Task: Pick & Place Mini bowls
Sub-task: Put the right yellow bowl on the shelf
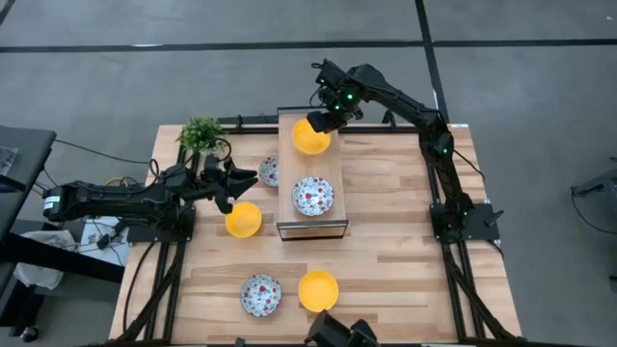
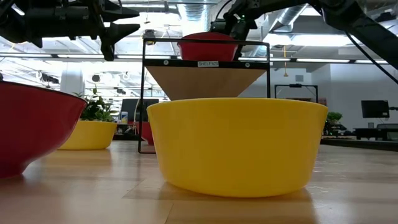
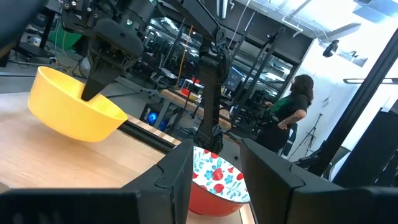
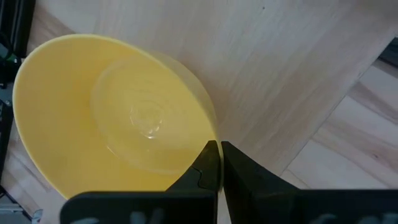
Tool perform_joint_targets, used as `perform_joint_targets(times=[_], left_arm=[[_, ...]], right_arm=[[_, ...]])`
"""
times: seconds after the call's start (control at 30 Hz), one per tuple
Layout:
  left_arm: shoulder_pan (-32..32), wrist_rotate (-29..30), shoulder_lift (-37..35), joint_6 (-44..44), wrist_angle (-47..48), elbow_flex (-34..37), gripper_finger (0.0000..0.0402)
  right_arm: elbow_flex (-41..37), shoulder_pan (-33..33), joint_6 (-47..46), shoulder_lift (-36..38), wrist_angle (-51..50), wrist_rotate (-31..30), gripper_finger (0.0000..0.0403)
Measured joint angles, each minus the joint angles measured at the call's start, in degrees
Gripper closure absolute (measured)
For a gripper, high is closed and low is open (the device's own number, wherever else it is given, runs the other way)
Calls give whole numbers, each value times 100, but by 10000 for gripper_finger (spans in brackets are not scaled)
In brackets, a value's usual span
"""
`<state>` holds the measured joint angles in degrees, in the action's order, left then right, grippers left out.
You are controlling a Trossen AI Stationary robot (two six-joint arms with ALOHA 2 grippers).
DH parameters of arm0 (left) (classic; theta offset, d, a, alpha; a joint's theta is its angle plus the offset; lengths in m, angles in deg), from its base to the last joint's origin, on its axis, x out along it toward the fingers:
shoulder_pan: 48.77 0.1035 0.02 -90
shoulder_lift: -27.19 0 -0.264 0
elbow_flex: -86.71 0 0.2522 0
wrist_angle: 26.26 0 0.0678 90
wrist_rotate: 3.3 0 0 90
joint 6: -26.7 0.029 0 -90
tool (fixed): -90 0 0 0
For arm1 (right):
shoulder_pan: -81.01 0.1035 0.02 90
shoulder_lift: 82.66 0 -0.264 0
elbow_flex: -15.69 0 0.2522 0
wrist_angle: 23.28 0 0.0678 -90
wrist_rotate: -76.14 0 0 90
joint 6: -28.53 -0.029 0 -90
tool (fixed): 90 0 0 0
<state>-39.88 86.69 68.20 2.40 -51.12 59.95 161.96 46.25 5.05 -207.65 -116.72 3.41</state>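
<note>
Right gripper (image 1: 326, 120) is pinched on the rim of a yellow bowl (image 1: 310, 137), holding it tilted over the far end of the raised shelf (image 1: 285, 164), about 12 o'clock from table centre. Wrist view confirms it: fingers pressed together on the rim (image 4: 214, 163), wood surface just below the bowl. Can't tell if the bowl is touching the shelf or just off it.

Left gripper (image 1: 243, 177) hovers at roughly 9 o'clock, fingers spread, holding nothing, well above and behind a second yellow bowl (image 1: 243, 220) on the table.

Count as it stands:
- 1 floral bowl (image 1: 312, 195) sits on the shelf, near end.
- 1 yellow in the right gripper at the shelf.
- 1 floral bowl (image 1: 269, 172) on the table just left of the shelf.
- 1 floral (image 1: 261, 294) and 1 yellow (image 1: 318, 290) side by side at 6 o'clock.

Judgement: if the shelf is the target, 1 is placed, 1 is mid-place, 4 left. Roughly a third done. Potted plant (image 1: 201, 135) at 10 o'clock isn't part of it.
</note>
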Motion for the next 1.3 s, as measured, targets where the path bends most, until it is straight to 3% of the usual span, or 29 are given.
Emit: perform_joint_targets(times=[0.43, 0.87, 1.3], left_arm=[[0, 0, 0, -2, 1, 0, 270], [0, 0, 0, -2, -1, 0, 270], [0, 0, 0, -2, -1, 0, 270]], right_arm=[[0, 2, 2, 2, 41, -74, 402], [2, 2, 41, 7, 43, -89, 349], [2, -24, 107, 17, -13, -51, 343]])
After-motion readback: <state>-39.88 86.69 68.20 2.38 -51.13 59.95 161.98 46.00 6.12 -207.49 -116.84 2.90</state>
